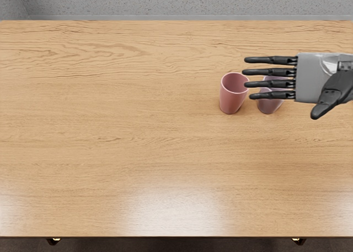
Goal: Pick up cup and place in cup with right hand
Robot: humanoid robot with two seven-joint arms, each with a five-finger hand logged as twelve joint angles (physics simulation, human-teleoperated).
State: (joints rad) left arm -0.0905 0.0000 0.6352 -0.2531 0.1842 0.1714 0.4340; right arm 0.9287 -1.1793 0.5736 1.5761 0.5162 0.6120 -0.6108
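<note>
Cups, 2 in all, are stood upright side by side, slightly apart, on the wooden bench (110, 153), right of its middle and towards its far edge. The mouth of the pink cup (229, 102) is turned upward, and only pink inner wall is shown inside it. The mauve cup (268, 106) is placed just to its right; its mouth is largely hidden, so its contents cannot be told.

The right robot hand (313, 78) is brought in from the right edge and held open. Its 4 fingers (280, 95) are stretched nearly straight to the left and set slightly apart, the thumb (330, 96) is angled out towards the near side, and nothing is grasped. The mauve cup is partly covered by the fingers, and the right rim of the pink cup is slightly overlapped by 1 fingertip; whether either cup is touched cannot be told.

Beyond the far edge, a grey speckled surface (165, 4) is seen. Under the near edge, 2 small dark fittings (53, 241) are shown.
</note>
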